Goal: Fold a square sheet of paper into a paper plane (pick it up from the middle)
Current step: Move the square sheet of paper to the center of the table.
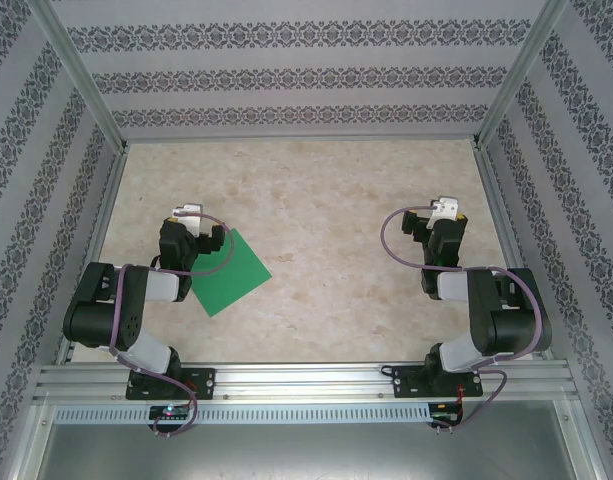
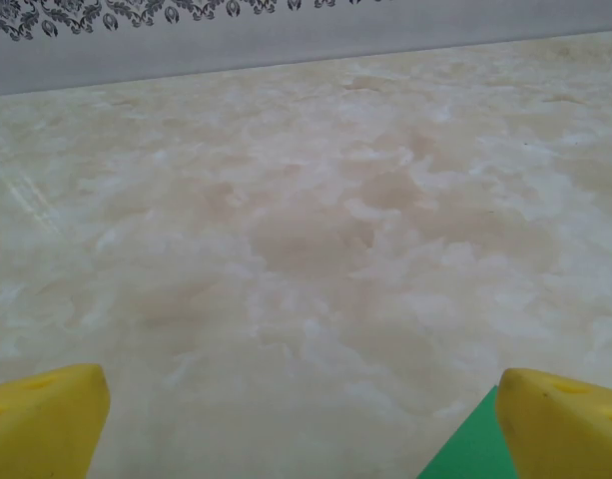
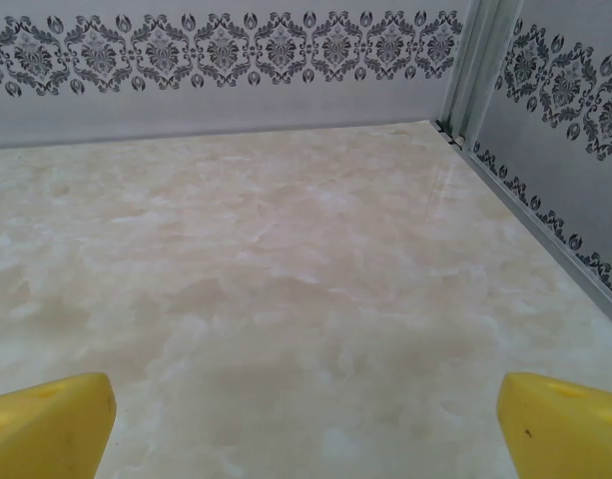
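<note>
The square sheet of paper (image 1: pixel 234 272) is bright green and lies flat and uncreased on the table, left of centre, turned like a diamond. My left arm hangs over its left corner, and the left gripper (image 1: pixel 186 213) sits just beyond the sheet's far-left edge. In the left wrist view a green corner of the sheet (image 2: pixel 463 455) shows beside the right yellow finger (image 2: pixel 565 424). The left gripper (image 2: pixel 304 419) is open over bare table. My right gripper (image 1: pixel 446 208) hovers far to the right, well away from the paper, and it (image 3: pixel 304 424) is open with nothing between its fingers.
The table is pale marbled board (image 1: pixel 326 200), walled on three sides by patterned panels (image 1: pixel 286 75) with metal corner posts (image 3: pixel 475 60). An aluminium rail (image 1: pixel 306 385) carrying both arm bases runs along the near edge. Open tabletop lies between the two arms.
</note>
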### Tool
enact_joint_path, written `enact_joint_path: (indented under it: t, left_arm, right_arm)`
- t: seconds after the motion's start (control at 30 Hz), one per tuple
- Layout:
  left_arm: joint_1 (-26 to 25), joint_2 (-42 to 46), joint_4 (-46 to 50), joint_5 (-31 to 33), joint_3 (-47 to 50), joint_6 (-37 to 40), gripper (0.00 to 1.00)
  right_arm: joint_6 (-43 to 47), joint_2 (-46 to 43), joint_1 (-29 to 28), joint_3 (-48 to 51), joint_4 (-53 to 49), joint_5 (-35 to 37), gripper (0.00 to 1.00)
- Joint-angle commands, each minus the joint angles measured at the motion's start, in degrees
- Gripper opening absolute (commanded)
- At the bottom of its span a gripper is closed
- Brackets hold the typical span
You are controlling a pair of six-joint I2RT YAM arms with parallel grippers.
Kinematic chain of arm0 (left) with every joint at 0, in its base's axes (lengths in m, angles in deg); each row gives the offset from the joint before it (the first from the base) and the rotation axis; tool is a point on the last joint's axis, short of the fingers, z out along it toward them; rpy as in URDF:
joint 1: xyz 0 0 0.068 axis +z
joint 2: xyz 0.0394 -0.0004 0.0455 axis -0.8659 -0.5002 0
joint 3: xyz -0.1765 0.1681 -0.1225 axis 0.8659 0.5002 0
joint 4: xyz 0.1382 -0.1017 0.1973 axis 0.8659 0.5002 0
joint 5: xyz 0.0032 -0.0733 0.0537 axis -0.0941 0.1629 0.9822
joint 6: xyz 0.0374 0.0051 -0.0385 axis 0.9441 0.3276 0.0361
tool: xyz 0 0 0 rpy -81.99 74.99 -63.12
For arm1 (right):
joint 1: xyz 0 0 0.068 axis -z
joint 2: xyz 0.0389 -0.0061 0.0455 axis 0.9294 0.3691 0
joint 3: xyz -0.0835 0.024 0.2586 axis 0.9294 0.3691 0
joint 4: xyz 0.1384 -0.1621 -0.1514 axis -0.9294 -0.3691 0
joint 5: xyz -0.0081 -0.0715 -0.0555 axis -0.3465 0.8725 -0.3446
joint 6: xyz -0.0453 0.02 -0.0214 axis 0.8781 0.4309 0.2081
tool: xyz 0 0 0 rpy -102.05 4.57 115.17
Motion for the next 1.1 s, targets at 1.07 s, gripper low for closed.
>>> enact_joint_path:
  t: [1.07]
  left_arm:
    - [1.41, 23.89, 47.94, 0.61, -14.17, -24.06, 1.00]
  right_arm:
    - [-19.04, -10.78, -10.67, -25.16, -55.65, -30.21, 0.98]
